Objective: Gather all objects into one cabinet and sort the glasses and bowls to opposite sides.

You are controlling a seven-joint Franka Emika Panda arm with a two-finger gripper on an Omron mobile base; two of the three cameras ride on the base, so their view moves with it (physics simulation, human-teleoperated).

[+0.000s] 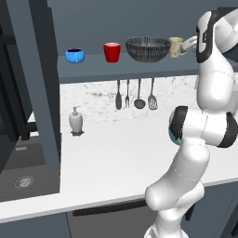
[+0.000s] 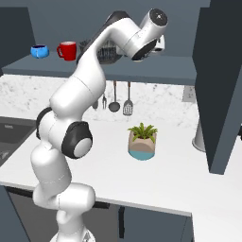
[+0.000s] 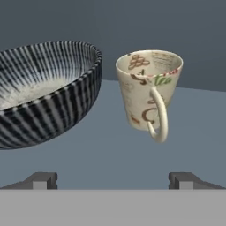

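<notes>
All four sit on your shelf (image 1: 93,69): blue bowl (image 1: 74,56), red cup (image 1: 111,52), dark bowl (image 1: 148,49), mug (image 3: 149,90). Gripper (image 3: 113,181) is wide, empty, mug at 12 o'clock. Sorting probably unfinished: cup sits between bowls.

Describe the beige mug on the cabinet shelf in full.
The beige mug is small, glazed like ceramic, tapering to its base, with faint brown, red and green markings. It stands upright and empty on the shelf, its loop handle facing the open gripper. The striped bowl sits just beside it; nothing grips it.
</notes>
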